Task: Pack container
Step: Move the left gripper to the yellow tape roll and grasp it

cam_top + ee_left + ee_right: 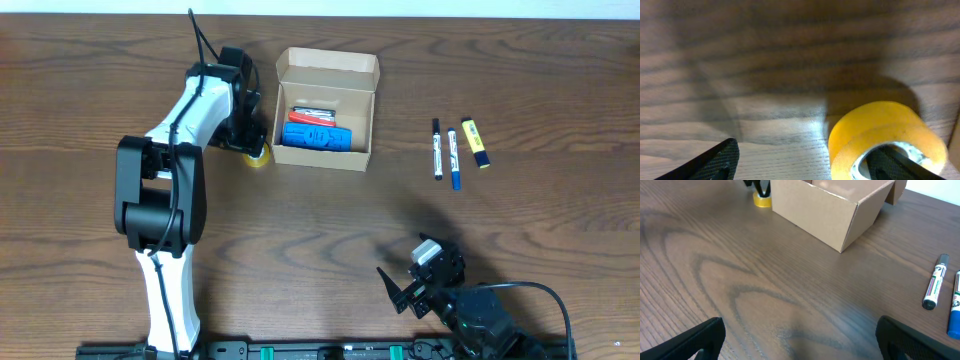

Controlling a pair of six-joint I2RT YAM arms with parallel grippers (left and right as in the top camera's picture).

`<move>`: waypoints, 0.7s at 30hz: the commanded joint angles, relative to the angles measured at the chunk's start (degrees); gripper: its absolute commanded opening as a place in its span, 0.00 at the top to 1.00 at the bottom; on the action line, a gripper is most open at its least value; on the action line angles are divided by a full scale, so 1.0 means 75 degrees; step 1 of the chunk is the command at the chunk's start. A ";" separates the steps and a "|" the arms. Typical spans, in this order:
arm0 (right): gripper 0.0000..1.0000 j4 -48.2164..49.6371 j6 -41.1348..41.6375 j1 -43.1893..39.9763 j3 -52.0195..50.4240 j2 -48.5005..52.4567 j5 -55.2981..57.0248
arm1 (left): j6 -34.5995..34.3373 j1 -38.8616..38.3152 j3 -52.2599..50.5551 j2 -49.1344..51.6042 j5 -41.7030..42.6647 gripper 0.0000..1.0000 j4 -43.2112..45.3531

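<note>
The container (368, 130) is an open tan cardboard box with its flap lid up at the back; it also shows in the right wrist view (830, 215). Inside lie a blue item (318, 136) and a red item (312, 113). A yellow tape roll (259, 158) sits on the table by the box's left wall. My left gripper (246, 140) is over it. In the left wrist view the gripper (810, 157) is open, with one finger inside the hole of the tape roll (880, 130) and the other over bare table to its left. My right gripper (402, 291) is open and empty near the front edge (800, 340).
A black marker (437, 148), a blue marker (453, 160) and a yellow highlighter (476, 143) lie side by side right of the box. The black marker (935, 282) and blue marker (955, 311) show at the right wrist view's right edge.
</note>
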 commanded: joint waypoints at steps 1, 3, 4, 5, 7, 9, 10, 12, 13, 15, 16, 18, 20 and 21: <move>0.01 -0.0009 -0.0102 0.0108 -0.0020 -0.0044 0.0017 | -0.0163 -0.0009 -0.0198 -0.0169 -0.0114 0.21 -0.0035; 0.01 -0.0009 -0.0102 0.0108 -0.0020 -0.0044 0.0017 | -0.0236 -0.0009 -0.0198 -0.0169 -0.0114 0.29 -0.0055; 0.01 -0.0009 -0.0102 0.0108 -0.0020 -0.0044 0.0017 | -0.0271 -0.0009 -0.0198 -0.0169 -0.0111 0.33 -0.0055; 0.01 -0.0009 -0.0102 0.0108 -0.0020 -0.0044 0.0017 | -0.0326 -0.0009 -0.0198 -0.0169 -0.0111 0.37 -0.0052; 0.01 -0.0009 -0.0102 0.0108 -0.0020 -0.0044 0.0017 | -0.0405 -0.0009 -0.0198 -0.0169 -0.0111 0.52 -0.0052; 0.01 -0.0009 -0.0102 0.0108 -0.0020 -0.0044 0.0017 | -0.0469 -0.0009 -0.0198 -0.0169 -0.0111 0.63 -0.0052; 0.01 -0.0009 -0.0102 0.0108 -0.0020 -0.0044 0.0017 | -0.0495 -0.0009 -0.0198 -0.0169 -0.0111 0.68 -0.0055; 0.01 -0.0009 -0.0102 0.0108 -0.0020 -0.0044 0.0017 | -0.0583 -0.0009 -0.0195 -0.0169 -0.0114 0.72 -0.0055; 0.01 -0.0009 -0.0102 0.0108 -0.0020 -0.0044 0.0017 | -0.0615 -0.0009 -0.0189 -0.0172 -0.0114 0.76 -0.0058; 0.01 -0.0009 -0.0102 0.0108 -0.0020 -0.0044 0.0017 | -0.0694 -0.0009 -0.0131 -0.0172 -0.0122 0.87 -0.0102; 0.01 -0.0009 -0.0102 0.0108 -0.0020 -0.0044 0.0017 | -0.0726 -0.0009 -0.0067 -0.0172 -0.0125 0.92 -0.0154; 0.01 -0.0009 -0.0102 0.0108 -0.0020 -0.0044 0.0017 | -0.0863 0.0006 0.0201 -0.0172 -0.0198 0.94 -0.0344; 0.01 -0.0009 -0.0102 0.0108 -0.0020 -0.0044 0.0017 | -0.0860 0.0023 0.0589 -0.0172 -0.0201 0.94 -0.0571; 0.01 -0.0009 -0.0102 0.0108 -0.0020 -0.0044 0.0017 | -0.0860 0.0035 0.0848 -0.0172 -0.0219 0.94 -0.0711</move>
